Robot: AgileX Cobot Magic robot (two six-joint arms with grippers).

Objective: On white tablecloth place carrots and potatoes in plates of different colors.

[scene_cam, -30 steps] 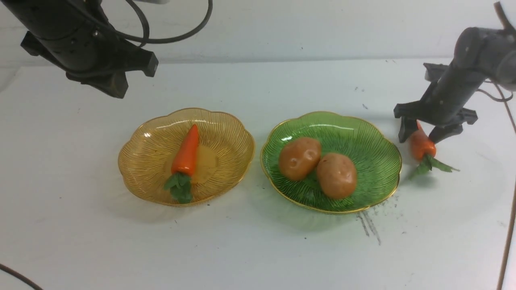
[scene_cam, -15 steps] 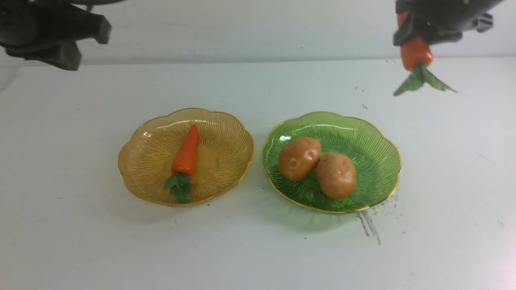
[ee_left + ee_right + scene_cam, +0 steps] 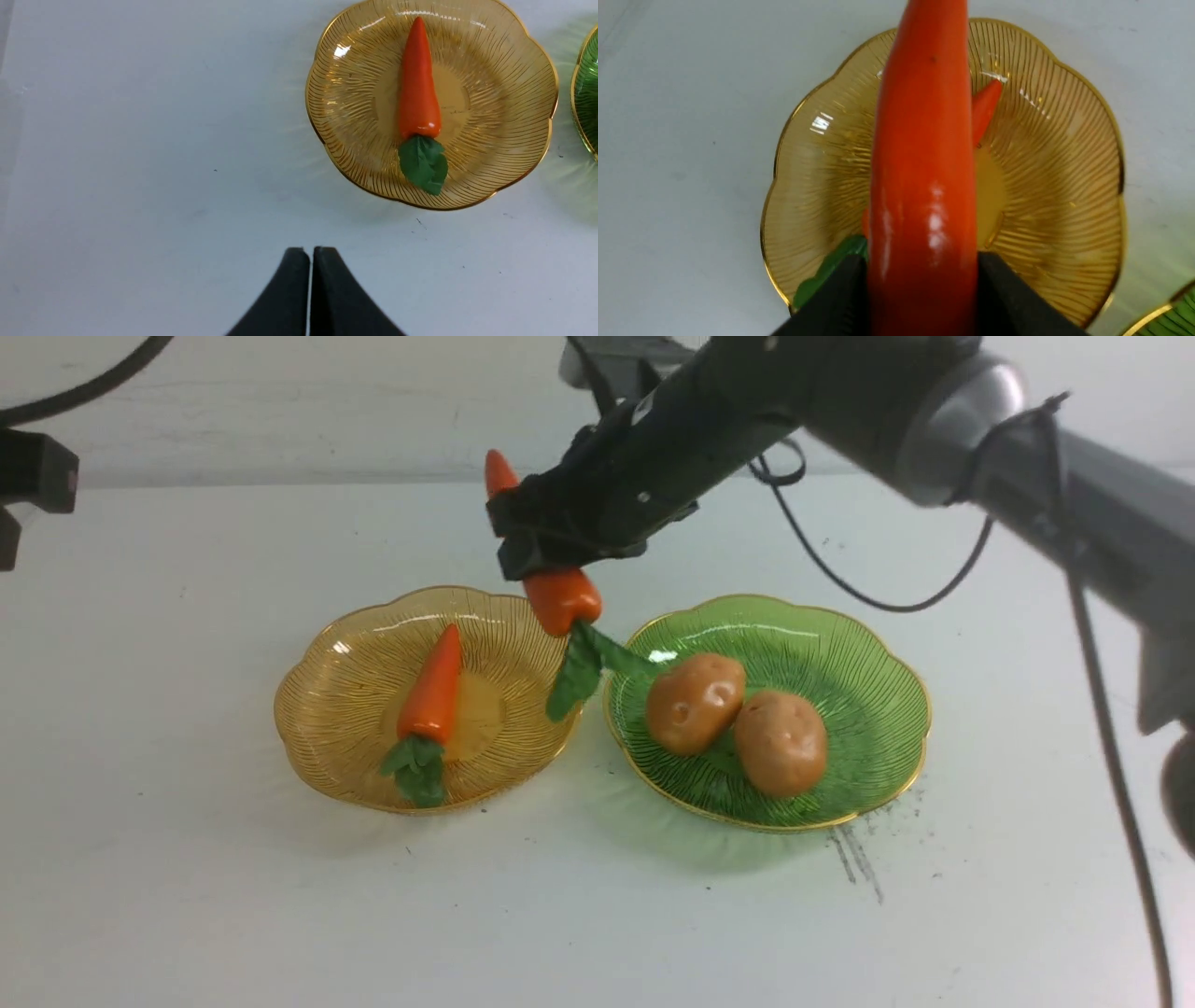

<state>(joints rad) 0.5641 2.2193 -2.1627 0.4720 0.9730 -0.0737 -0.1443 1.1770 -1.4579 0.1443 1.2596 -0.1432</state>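
Hanging over the tabletop (image 3: 187, 915), the right arm (image 3: 840, 392) reaches well across to the robot's left, and by the look of it this is the last delivery of the job. Two plates sit side by side, close but apart. The amber plate (image 3: 345, 691) is on the left and the green plate (image 3: 840, 663) on the right, both ribbed, see-through and gold-rimmed. The green one looks finished: both potatoes (image 3: 695, 702), tan, lumpy and dimpled, lie touching in its bowl. The amber one has one carrot (image 3: 431, 686) lying flat, tip pointing away, leaves toward the robot. The second, held carrot (image 3: 560, 599) is up in the air, glossy orange, tip up and tilted. In the front view it hangs over the amber plate's right rim, and its green leaves (image 3: 583, 667) droop across the gap between the plates. The right fingers (image 3: 1013, 303) are clamped on its middle, one on each side, and the right wrist view shows the amber bowl beneath. My call for the next move: nudge further over the amber bowl, come down low, then release beside the lying carrot, because that slick tapered body could roll. The left fingers (image 3: 289, 298) are pressed together on nothing, parked off beside the amber plate.
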